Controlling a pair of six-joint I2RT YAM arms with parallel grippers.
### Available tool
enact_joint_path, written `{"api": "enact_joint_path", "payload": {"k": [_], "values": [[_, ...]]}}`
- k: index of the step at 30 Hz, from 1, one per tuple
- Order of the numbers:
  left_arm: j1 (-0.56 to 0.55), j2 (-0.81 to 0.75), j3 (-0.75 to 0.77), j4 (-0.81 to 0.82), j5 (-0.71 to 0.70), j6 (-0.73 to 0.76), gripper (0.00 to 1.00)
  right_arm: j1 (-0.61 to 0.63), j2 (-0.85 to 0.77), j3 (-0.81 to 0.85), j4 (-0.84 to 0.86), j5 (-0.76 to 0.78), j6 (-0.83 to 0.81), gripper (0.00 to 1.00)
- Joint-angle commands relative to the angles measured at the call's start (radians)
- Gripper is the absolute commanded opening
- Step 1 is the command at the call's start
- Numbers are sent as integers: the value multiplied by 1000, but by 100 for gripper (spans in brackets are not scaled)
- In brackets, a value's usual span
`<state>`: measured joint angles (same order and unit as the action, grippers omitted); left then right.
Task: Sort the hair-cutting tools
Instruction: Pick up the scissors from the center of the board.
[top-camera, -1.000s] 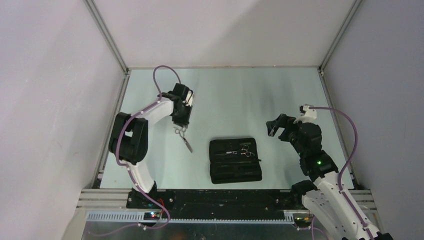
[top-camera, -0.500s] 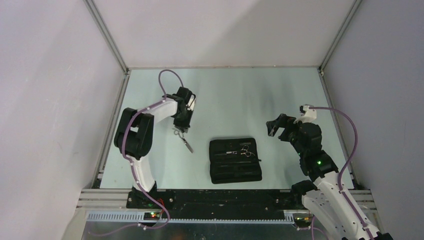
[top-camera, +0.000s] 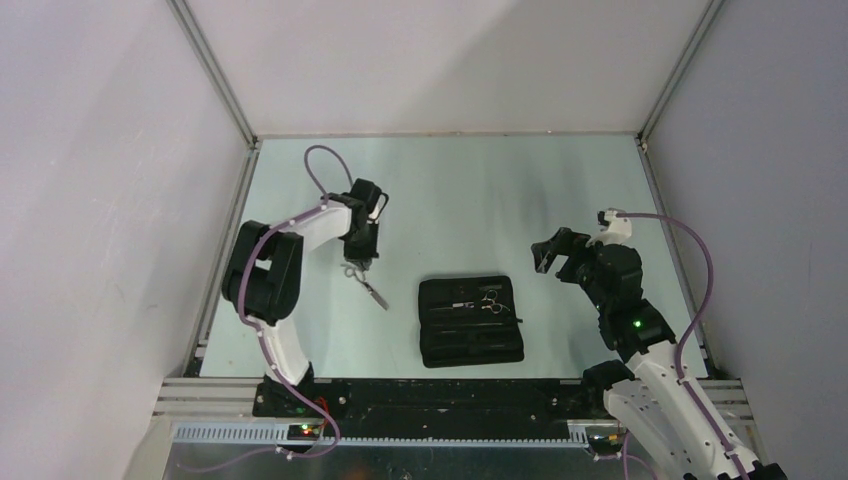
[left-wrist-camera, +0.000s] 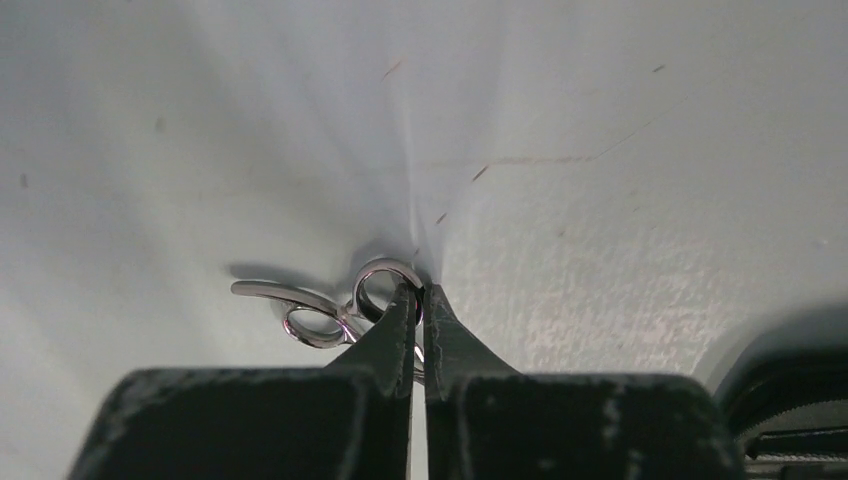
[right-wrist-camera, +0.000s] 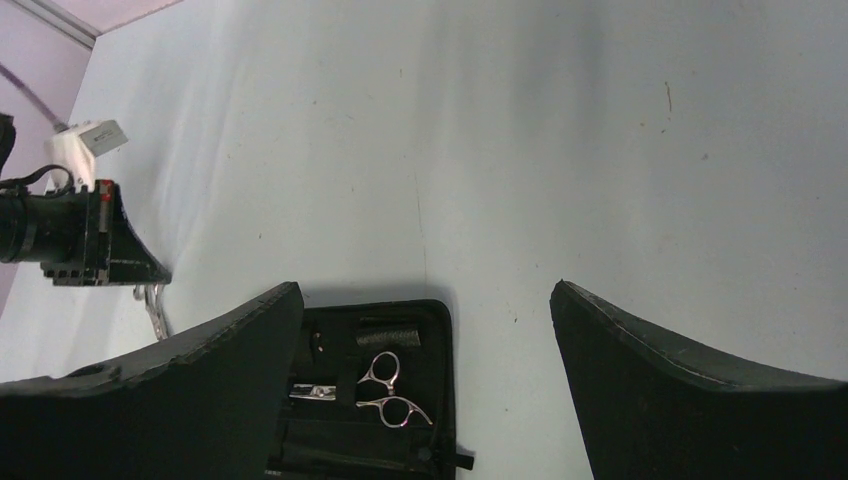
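On the pale table (top-camera: 480, 200), just left of the black pouch (top-camera: 470, 340), we are pinching one ring of the silver scissors (left-wrist-camera: 340, 318) in our closed left gripper (left-wrist-camera: 420, 300), right gripper (right-wrist-camera: 425, 290) gaping empty, and we are fearing so thin a hold lets them pivot or slip out.

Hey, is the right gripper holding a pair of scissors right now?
No, in the right wrist view the right gripper has its fingers spread wide apart, with nothing held between them.
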<state>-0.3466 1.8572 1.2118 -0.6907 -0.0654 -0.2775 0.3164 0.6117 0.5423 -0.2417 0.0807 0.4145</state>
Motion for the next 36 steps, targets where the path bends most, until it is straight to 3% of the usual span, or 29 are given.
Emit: {"api": "enact_joint_path", "payload": {"k": [1, 14, 22, 29, 36], "values": [[45, -117, -53, -39, -20, -165, 0, -4, -5, 2, 21, -5, -5, 99], [94, -445, -283, 55, 0, -569, 0, -4, 49, 3, 12, -14, -3, 98], [8, -606, -351, 70, -96, -835, 0, -4, 167, 30, -27, -87, 42, 93], [-110, -590, -326, 55, -201, -1013, 0, 0, 357, 67, -39, -238, 117, 79], [-205, -553, -298, 26, -290, -1145, 0, 43, 582, 144, -60, -235, 110, 57]]}}
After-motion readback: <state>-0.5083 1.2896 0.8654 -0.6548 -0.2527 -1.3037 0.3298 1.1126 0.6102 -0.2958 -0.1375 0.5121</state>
